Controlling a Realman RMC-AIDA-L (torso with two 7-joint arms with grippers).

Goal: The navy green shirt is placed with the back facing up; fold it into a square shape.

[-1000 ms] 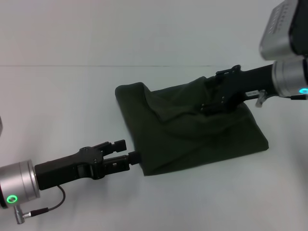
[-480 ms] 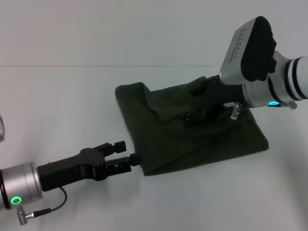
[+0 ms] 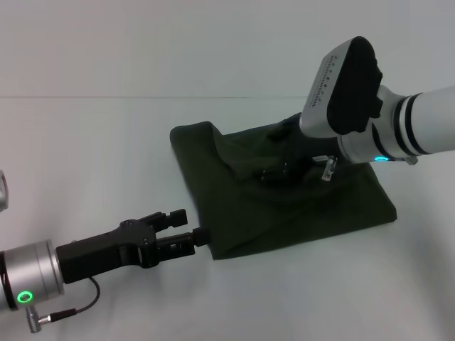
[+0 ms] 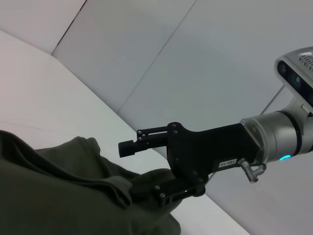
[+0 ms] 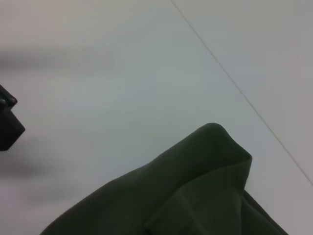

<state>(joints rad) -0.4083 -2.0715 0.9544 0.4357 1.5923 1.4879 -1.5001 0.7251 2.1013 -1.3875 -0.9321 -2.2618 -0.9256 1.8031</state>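
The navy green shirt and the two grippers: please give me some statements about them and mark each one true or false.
1. The navy green shirt lies flat and fully spread out. False: it is already folded into a compact, rumpled bundle.
2. The right gripper is over the shirt's upper part, one finger against the cloth. True.
3. The left gripper is at the shirt's near left corner. True.
4. Letters can be read on the shirt. False: only plain dark green cloth shows.
5. The left gripper has lifted the shirt off the table. False: the shirt rests on it.
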